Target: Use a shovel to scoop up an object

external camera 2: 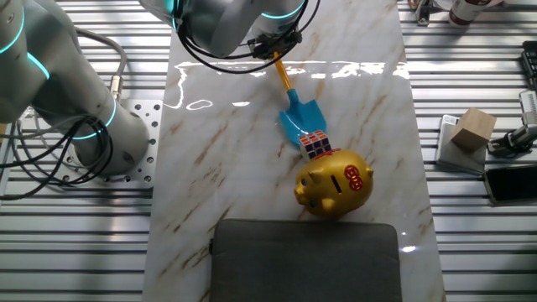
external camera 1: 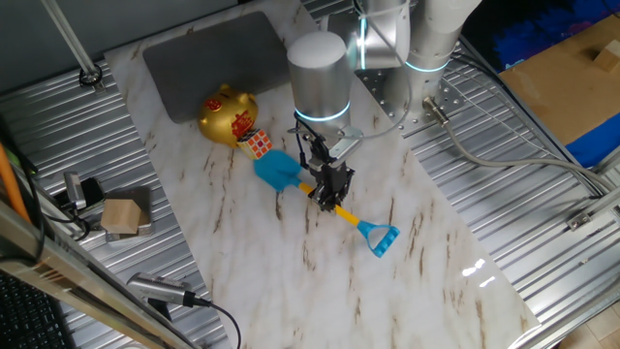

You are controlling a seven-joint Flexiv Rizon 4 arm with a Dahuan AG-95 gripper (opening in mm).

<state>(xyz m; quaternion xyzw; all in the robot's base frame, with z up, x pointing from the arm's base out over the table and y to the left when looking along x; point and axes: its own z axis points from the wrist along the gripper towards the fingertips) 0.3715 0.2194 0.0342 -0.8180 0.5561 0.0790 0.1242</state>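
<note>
The shovel lies low over the marble table, its light-blue blade (external camera 1: pixel 279 171) (external camera 2: pixel 298 122) pointing at the golden pig bank. Its yellow shaft (external camera 1: pixel 341 210) (external camera 2: pixel 284 78) runs back to a blue D-shaped loop (external camera 1: pixel 383 238). My gripper (external camera 1: pixel 327 194) (external camera 2: pixel 275 52) is shut on the shaft near its middle. The object, a small puzzle cube (external camera 1: pixel 258 144) (external camera 2: pixel 316 146), sits at the blade's front edge, touching or partly on it, with the pig right behind it.
The golden pig bank (external camera 1: pixel 229 115) (external camera 2: pixel 335 184) stands next to a grey pad (external camera 1: pixel 215 58) (external camera 2: pixel 304 260). A tan wooden block (external camera 1: pixel 122 216) (external camera 2: pixel 471 128) rests on the ribbed metal surround, with cables and small gadgets (external camera 1: pixel 82 191) nearby.
</note>
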